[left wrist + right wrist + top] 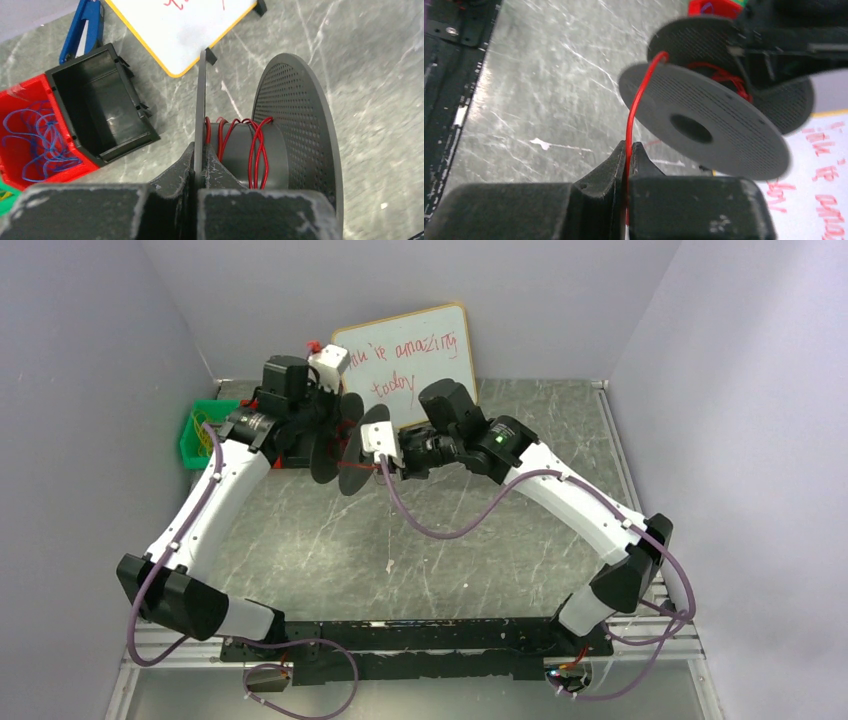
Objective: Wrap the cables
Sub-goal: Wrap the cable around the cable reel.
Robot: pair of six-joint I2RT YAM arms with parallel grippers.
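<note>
The right hand [629, 150] is clenched on the cable [631, 107]. The red wire rises from between its fingertips toward 12 o'clock and passes over the rim of the spool [724, 135]. The left hand [199, 162] is clamped on the spool's near flange, which sits edge-on between its fingers, and several red turns lie around the hub.

From above, both arms reach in from the near edge, forearms angling inward, and their wrists meet at the spool.

The surface [480, 560] is grey and marbled, with pale walls on three sides. The whiteboard [410, 360] leans at 12 o'clock of the spool and the green bin [195, 435] sits at 9 o'clock. The left wrist view shows a black bin [100, 105] beside a red bin [30, 130] holding blue wire.

Bare surface runs from the spool toward 6 o'clock and 3 o'clock.
</note>
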